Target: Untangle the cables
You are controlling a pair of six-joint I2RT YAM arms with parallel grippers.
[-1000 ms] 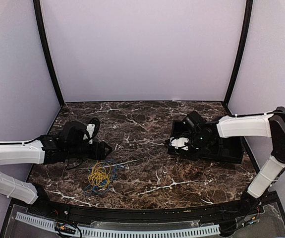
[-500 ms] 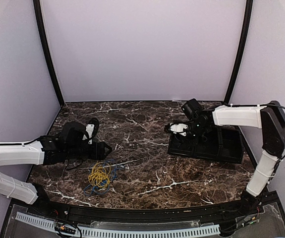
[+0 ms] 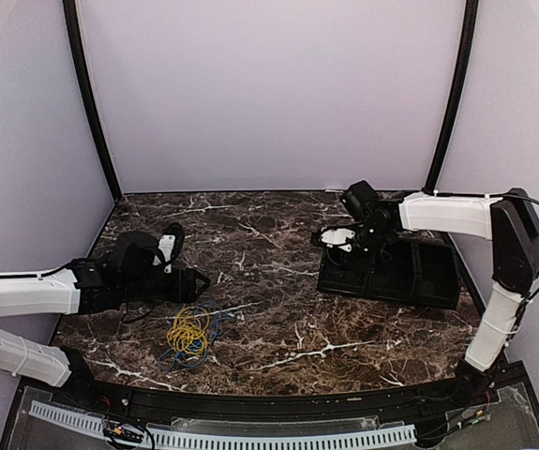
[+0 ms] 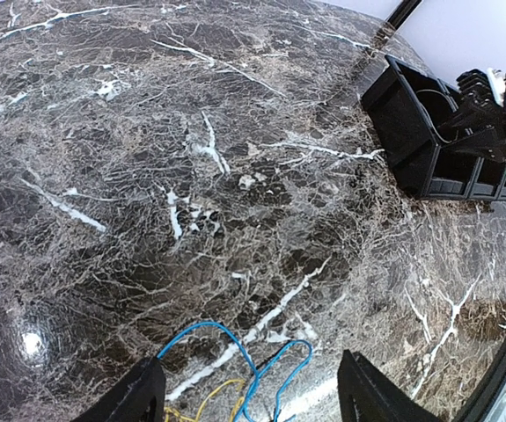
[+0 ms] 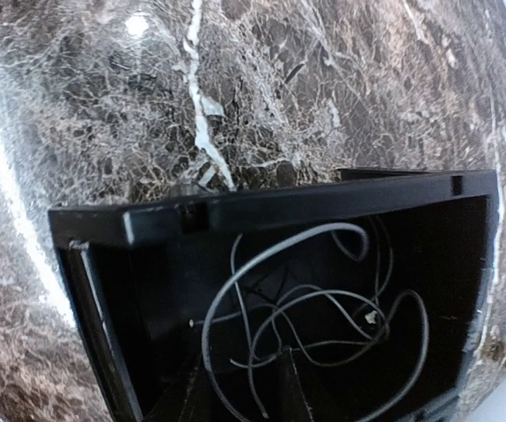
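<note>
A small tangle of yellow and blue cables lies on the marble table near the front left. In the left wrist view the blue loops and a bit of yellow lie between my fingers. My left gripper is open and empty, just behind the tangle. A pale grey cable lies coiled in the end compartment of the black tray. My right gripper hovers over the tray's left end, its jaws a little apart and holding nothing.
The black tray has several compartments and stands at the right, its rim below my right wrist. Black frame posts rise at the back corners. A curved black rail runs along the table's front edge.
My right gripper has lifted out of the tray and moved back, now above its left end. The left arm and the yellow and blue tangle have barely moved.
</note>
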